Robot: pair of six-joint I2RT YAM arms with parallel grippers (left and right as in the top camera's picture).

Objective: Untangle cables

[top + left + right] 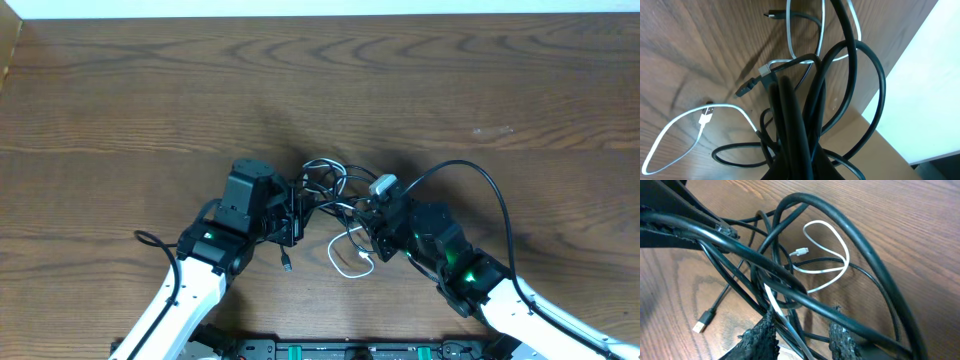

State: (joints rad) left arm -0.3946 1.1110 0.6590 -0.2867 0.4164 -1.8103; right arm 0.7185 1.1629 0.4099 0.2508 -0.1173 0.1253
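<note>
A tangle of black cables (335,190) with one white cable (350,258) is held up over mid-table between my two arms. My left gripper (296,218) is at the tangle's left side. In the left wrist view it (800,169) looks shut on a bunch of black cables (790,115) that hides its fingertips. My right gripper (374,222) is at the tangle's right side. In the right wrist view it (802,322) is open, with the white cable (827,275) and black strands (765,255) passing between its fingers. A black USB plug (700,326) dangles over the wood.
The wooden table (150,90) extends far and to both sides of the tangle. A black plug end (287,265) dangles near the left arm. The right arm's own thick black cable (490,190) arches over the table at the right.
</note>
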